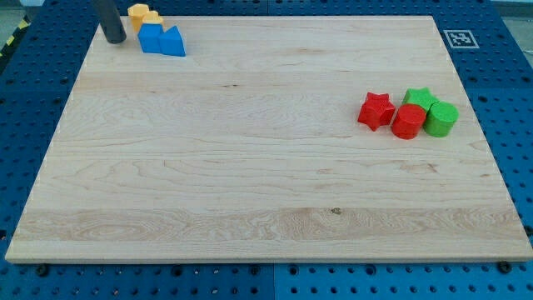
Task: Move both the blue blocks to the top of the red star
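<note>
Two blue blocks sit touching at the view's top left: a cube-like one (151, 37) and a wedge-like one (173, 42) to its right. The red star (376, 110) lies at the view's right. My tip (115, 39) is just left of the blue blocks, a small gap from the cube-like one. The rod rises out of the top of the view.
Two orange-yellow blocks (143, 14) sit just above the blue ones, touching them. A red cylinder (408, 122), a green star (419, 98) and a green cylinder (440, 119) cluster right of the red star. The wooden board (250, 167) lies on a blue pegboard.
</note>
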Controlling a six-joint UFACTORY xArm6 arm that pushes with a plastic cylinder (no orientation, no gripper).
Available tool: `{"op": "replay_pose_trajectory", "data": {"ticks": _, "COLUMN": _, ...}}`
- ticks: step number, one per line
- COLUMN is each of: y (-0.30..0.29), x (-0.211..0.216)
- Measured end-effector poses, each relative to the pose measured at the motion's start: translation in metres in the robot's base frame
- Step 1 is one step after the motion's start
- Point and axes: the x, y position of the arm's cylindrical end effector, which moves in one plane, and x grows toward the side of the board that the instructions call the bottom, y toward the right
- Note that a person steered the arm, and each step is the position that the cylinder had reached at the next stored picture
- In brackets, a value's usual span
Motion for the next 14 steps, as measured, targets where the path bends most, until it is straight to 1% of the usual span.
{"op": "replay_pose_trajectory", "data": {"ticks": 3, "y": 0.046, "x": 0.001}}
{"op": "replay_pose_trajectory", "data": {"ticks": 4, "y": 0.065, "x": 0.012}}
{"op": "replay_pose_trajectory", "data": {"ticks": 5, "y": 0.086, "x": 0.021}}
{"op": "replay_pose_trajectory", "data": {"ticks": 7, "y": 0.14, "x": 0.023}}
{"op": "replay_pose_trajectory", "data": {"ticks": 11, "y": 0.246, "x": 0.076}}
{"op": "replay_pose_trajectory", "data": {"ticks": 13, "y": 0.273, "x": 0.119}}
{"op": "replay_pose_trajectory", "data": {"ticks": 14, "y": 0.291, "x": 0.131}}
